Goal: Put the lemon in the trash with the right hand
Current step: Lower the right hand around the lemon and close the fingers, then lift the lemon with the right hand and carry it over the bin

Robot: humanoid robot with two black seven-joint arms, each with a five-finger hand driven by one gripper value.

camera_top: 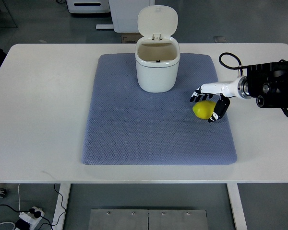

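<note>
Top view: our right hand (pixel 209 102) cups lemon (pixel 203 109) on mat (pixel 158 134), fingers curled round it for lift; trash bin (pixel 157 67) nearby, lid open to receive.

The lemon (pixel 203 109) is partly covered by the fingers (pixel 220 109) of the right hand (pixel 210 102) at its 3 o'clock side. The arm (pixel 273 88) is cut off by the right edge. Most of the bin (pixel 157 72) floor is hidden by its front wall.
</note>
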